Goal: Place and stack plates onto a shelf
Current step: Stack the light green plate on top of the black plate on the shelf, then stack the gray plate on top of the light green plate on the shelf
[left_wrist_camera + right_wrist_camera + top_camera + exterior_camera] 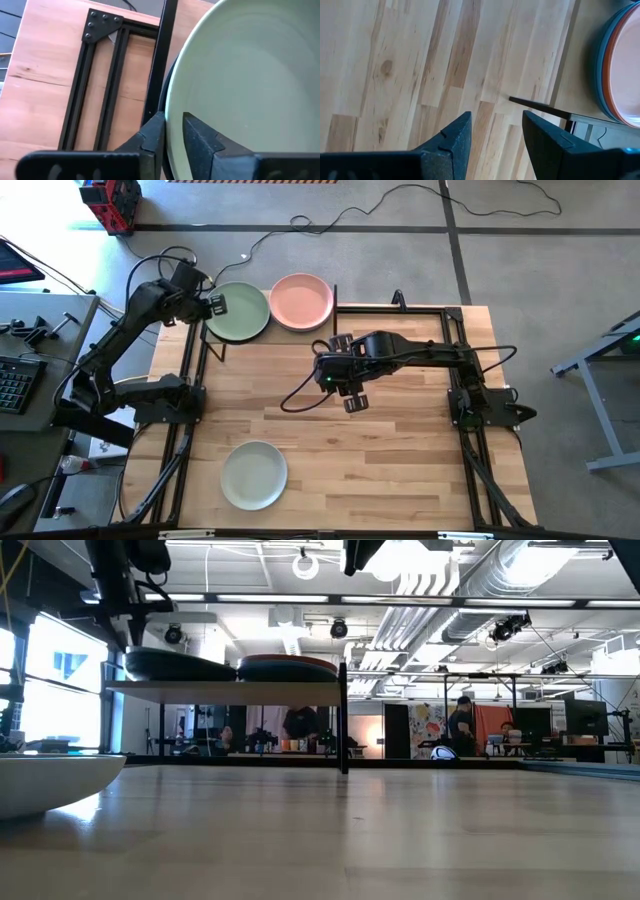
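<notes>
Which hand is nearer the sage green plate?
Left. The left hand is at the sage green plate rim; the right hand hangs over mid-table.

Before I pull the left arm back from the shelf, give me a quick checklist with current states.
1. Sage green plate seated on the left stack on the shelf: ok.
2. Left gripper clear of that plate's rim: not ok, fingers straddle it with a slim gap.
3. Pink plate stack undisturbed beside it: ok.
4. Right gripper open and empty over mid-table: ok.
5. Pale cream-green plate waiting near the front edge, unobstructed: ok.
</notes>
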{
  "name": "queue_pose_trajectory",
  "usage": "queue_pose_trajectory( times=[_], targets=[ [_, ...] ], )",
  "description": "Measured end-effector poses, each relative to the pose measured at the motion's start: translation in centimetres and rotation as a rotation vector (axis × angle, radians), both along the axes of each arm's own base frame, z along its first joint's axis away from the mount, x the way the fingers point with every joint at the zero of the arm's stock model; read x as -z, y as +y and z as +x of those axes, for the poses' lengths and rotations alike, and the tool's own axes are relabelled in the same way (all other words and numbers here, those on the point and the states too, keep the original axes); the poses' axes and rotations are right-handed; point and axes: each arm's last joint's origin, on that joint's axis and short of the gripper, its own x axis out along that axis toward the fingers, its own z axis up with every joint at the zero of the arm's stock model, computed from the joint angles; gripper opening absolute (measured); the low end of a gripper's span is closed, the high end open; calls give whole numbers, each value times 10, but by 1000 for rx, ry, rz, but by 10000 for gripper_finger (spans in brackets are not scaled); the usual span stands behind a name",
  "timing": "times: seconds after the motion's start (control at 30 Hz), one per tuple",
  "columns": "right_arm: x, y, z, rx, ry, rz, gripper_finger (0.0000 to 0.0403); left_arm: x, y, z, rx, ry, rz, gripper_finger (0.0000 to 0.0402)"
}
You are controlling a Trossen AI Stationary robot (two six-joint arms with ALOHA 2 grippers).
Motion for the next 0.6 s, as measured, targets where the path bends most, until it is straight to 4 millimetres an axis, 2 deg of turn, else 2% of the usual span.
queue_pose_trajectory(
  times=[0.23, 0.6],
  targets=[
    [0, -2, 0, 13, -2, 2, 154, -4, -5, -4, 60, -41, -7, 78],
    [0, -1, 2, 30, -23, 10, 154, -14, -16, -19, 27, -102, 50, 81]
  ],
)
